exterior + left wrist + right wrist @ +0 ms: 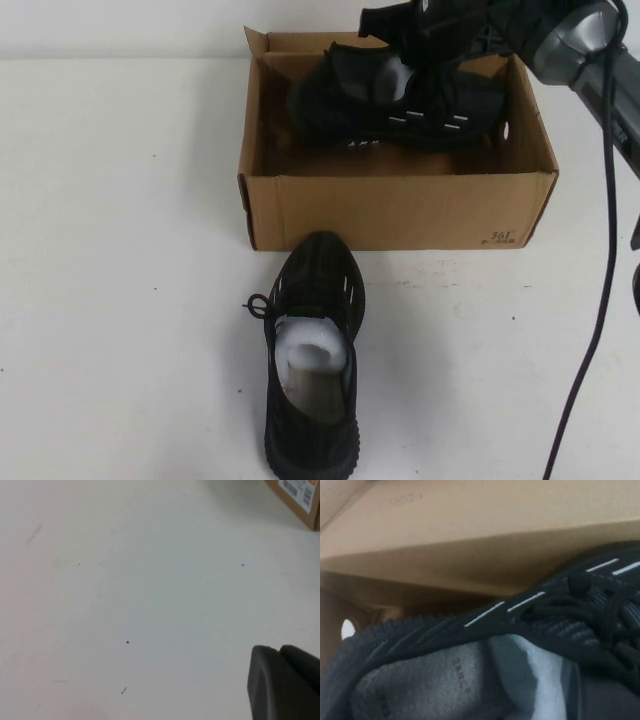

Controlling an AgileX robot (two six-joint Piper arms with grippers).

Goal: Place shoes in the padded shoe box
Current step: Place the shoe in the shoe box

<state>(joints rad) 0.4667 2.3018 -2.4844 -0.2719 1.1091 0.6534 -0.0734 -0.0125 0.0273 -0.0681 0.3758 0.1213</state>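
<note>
The brown cardboard shoe box [400,208] stands open at the back of the table. One black knit sneaker [350,100] sits tilted inside it, its white dash marks facing me. My right gripper [425,62] reaches into the box from the right and is shut on that sneaker's collar; the right wrist view is filled by the sneaker [470,630], its white paper stuffing [535,670] and the box wall [470,555]. The second sneaker [312,350] lies on the table in front of the box, toe toward it. My left gripper [279,650] is shut and empty above bare table.
The white table [120,250] stretches left and right of the loose sneaker. A black cable [600,250] hangs down at the right edge. A corner of the box with a label [299,495] shows in the left wrist view.
</note>
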